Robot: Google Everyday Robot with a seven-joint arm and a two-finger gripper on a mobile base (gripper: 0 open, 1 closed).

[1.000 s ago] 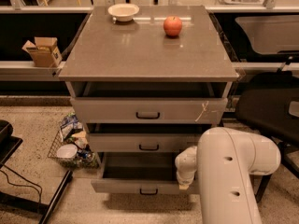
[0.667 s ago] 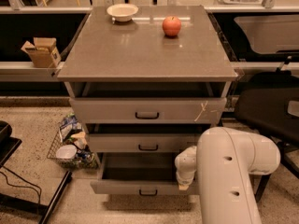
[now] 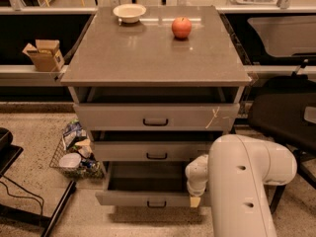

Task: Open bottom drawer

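The bottom drawer (image 3: 148, 197) is the slim light-grey front lowest in the cabinet. It stands pulled out, its plain grey interior (image 3: 147, 177) shows, and its small dark bracket handle (image 3: 156, 204) sits mid-front. My white arm (image 3: 242, 181) comes in from the lower right. My gripper (image 3: 195, 199) points down at the right end of the bottom drawer's front, at its top edge, mostly hidden behind the wrist. The mid-sized drawer (image 3: 153, 152) and the tall top drawer (image 3: 155, 116) with a white scratch mark are each slightly ajar.
A bowl (image 3: 129, 12) and a red apple (image 3: 181, 27) stand on the cabinet top (image 3: 153, 53). A wire basket of clutter (image 3: 74, 154) sits on the floor at the left. A cardboard box (image 3: 44, 54) rests on a left ledge. A dark chair (image 3: 284, 115) stands at the right.
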